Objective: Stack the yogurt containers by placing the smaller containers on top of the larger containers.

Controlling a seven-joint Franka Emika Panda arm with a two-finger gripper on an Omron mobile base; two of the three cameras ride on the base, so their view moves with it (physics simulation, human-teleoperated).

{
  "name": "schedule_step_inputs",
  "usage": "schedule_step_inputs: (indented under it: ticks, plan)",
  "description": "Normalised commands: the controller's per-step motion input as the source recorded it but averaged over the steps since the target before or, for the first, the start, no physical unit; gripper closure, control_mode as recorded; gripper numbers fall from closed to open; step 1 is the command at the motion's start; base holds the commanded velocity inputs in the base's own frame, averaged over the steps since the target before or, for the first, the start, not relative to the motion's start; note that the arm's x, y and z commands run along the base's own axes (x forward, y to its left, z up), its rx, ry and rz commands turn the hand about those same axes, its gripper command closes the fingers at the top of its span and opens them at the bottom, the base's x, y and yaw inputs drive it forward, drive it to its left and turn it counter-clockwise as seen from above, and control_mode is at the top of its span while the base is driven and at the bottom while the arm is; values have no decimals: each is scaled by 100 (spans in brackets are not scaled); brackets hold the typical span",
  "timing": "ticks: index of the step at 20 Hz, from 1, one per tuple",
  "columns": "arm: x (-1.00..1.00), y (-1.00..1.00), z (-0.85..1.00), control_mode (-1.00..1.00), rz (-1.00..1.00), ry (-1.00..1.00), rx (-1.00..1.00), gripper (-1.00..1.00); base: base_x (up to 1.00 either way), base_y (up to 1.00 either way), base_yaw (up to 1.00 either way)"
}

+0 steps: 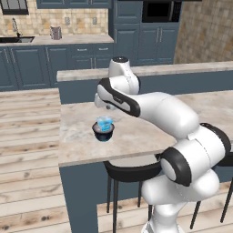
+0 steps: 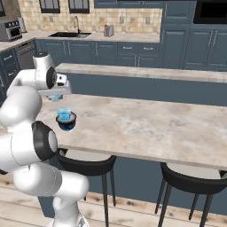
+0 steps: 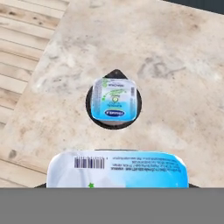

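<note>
The dark round tub (image 1: 103, 133) (image 2: 66, 122) stands on the marble counter (image 1: 150, 132) near its left end. A small light-blue cup (image 1: 104, 122) (image 2: 64, 114) (image 3: 114, 99) rests on the tub's top, and the tub's dark rim (image 3: 89, 106) shows around it. My gripper (image 1: 108, 107) (image 2: 55, 96) hangs above and just behind this stack, shut on the other light-blue cup (image 3: 117, 169), whose white lid with a barcode lies across the bottom of the hand view. The cup hides my fingertips.
The counter's left edge drops to the wood floor (image 1: 27, 136) (image 3: 22, 52) close beside the tub. A raised ledge (image 1: 182, 69) (image 2: 146, 72) runs behind the counter. Black stools (image 1: 132, 170) (image 2: 88, 162) (image 2: 195, 179) sit under its front edge.
</note>
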Motion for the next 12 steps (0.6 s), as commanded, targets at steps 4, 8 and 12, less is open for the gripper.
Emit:
schedule_step_inputs:
  ticks: [4, 8, 12]
  plan:
    - [13, 2, -1, -100, 0, 0, 2, 100, 0, 0, 0]
    - [15, 0, -4, -100, 0, 0, 2, 100, 0, 0, 0]
    - [13, 0, -4, -100, 0, 0, 4, 100, 0, 0, 0]
